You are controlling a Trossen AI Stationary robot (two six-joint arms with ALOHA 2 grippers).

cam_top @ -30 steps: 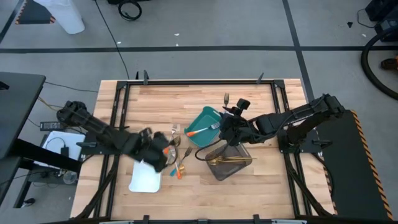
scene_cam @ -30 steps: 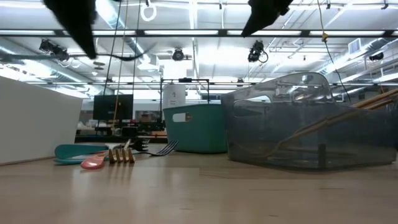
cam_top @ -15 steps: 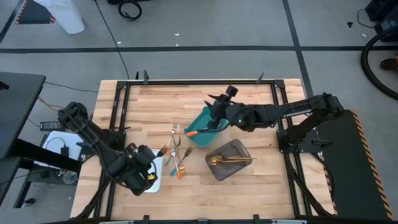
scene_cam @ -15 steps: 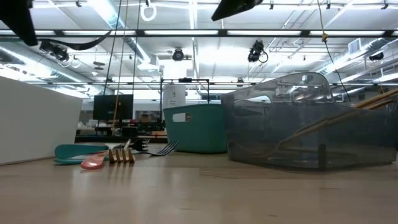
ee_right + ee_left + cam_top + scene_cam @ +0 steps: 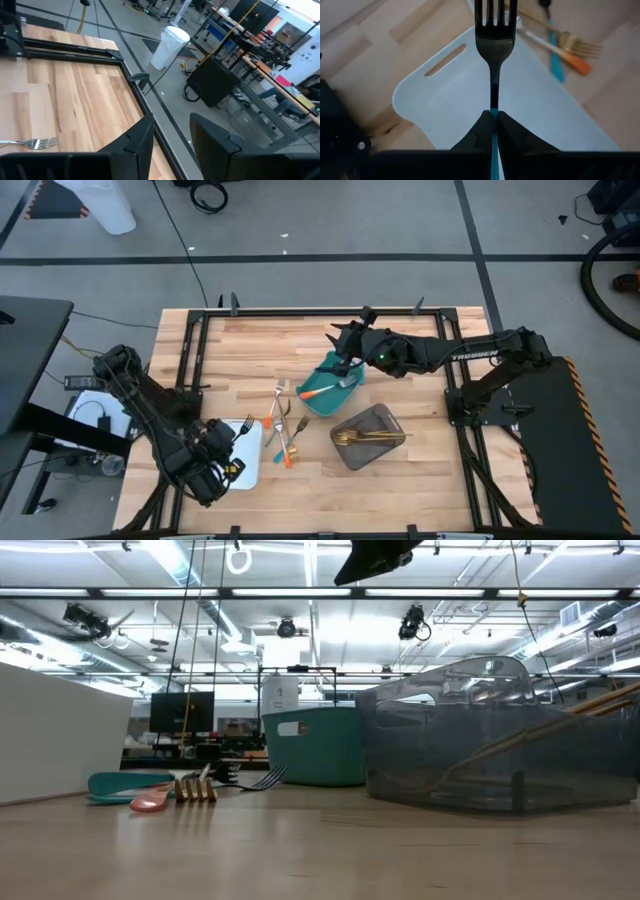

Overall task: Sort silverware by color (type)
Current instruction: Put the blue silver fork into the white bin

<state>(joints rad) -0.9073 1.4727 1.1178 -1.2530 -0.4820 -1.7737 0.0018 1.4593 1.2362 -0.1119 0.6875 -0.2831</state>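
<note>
You can read only one thing here: white lettering on the right arm's (image 5: 470, 356) forearm in the high view, which looks like "TROSSEN", though it is small. You find no legible label, number or sign on anything else in view.

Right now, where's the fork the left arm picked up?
In the left wrist view, the blue-handled fork is pinched in the left gripper, above the white tray at the table's front left.

We count three trays: one white (image 5: 238, 452), one teal (image 5: 328, 370), one grey (image 5: 372, 438); two arms; several loose utensils (image 5: 283, 430), number indistinct.
</note>
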